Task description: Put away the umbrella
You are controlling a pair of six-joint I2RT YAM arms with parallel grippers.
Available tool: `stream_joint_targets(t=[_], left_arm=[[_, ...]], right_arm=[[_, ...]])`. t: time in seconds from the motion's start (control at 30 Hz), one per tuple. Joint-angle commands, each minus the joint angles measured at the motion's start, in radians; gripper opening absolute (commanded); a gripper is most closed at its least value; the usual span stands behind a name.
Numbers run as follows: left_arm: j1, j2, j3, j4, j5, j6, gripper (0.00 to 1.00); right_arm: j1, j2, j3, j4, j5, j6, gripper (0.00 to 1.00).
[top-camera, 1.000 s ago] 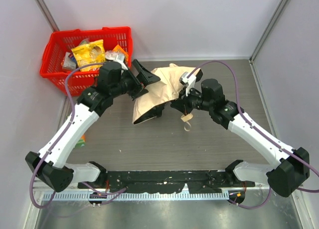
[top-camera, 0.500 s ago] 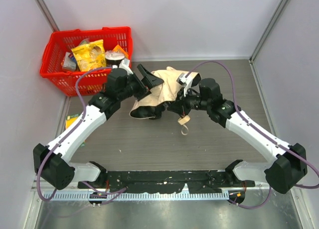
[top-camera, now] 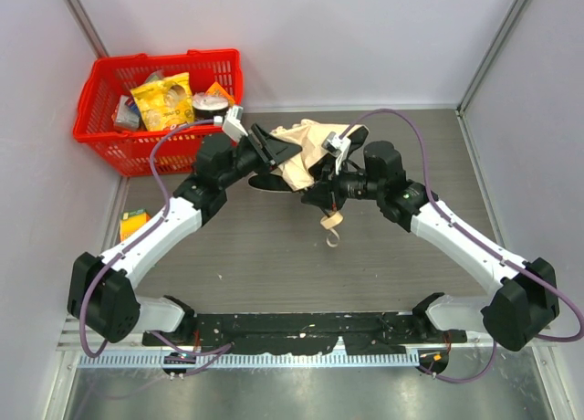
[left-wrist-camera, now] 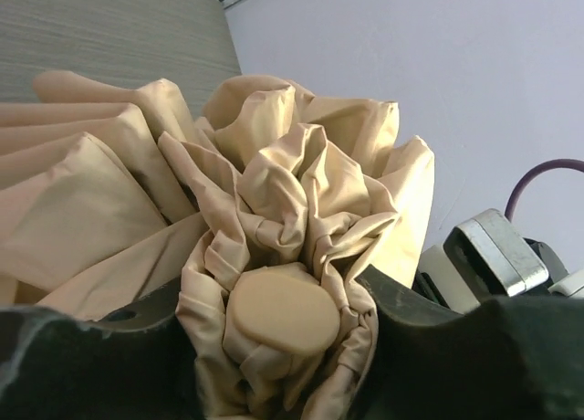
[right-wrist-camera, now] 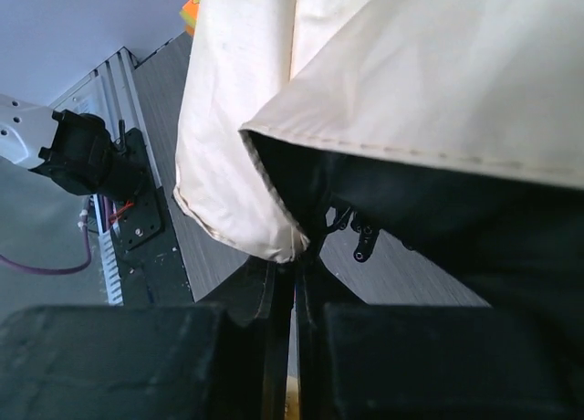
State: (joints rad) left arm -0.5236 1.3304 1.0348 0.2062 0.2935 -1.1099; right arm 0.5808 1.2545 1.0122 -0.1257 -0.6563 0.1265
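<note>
We find the umbrella (top-camera: 306, 151) toward 12 o'clock of the table (top-camera: 274, 265), held between both arms. It is held clear of the surface.

The left gripper (top-camera: 266, 151) meets it from 9 o'clock. In the left wrist view its jaws stand part-way closed, one finger on each side of the bunched canopy (left-wrist-camera: 301, 192) just behind the round cap (left-wrist-camera: 281, 310), both against the fabric.

The right gripper (top-camera: 319, 184) sits at the umbrella's 5 o'clock, under the canopy. Its jaws are nearly together, pinching a thin dark part beneath the fabric; which part we cannot tell. A strap (top-camera: 330, 226) hangs in a loop at 6 o'clock of that gripper.

A red basket (top-camera: 137, 153) of packets (top-camera: 162, 100) stands at 10 o'clock, apart from the umbrella.
</note>
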Motion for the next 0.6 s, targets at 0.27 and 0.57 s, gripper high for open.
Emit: stream_joint_targets(t=[0.27,0.57], left_arm=[[-0.018,-0.062,0.143,-0.276,-0.056,0.137,0.00],[-0.016,-0.022,0.240,-0.613,-0.252,0.199,0.00]], right_arm=[[0.039,-0.065,0.101,-0.292,0.373,0.059,0.68],[0.183,0.004,0.442,-0.413,0.492,0.165,0.77]])
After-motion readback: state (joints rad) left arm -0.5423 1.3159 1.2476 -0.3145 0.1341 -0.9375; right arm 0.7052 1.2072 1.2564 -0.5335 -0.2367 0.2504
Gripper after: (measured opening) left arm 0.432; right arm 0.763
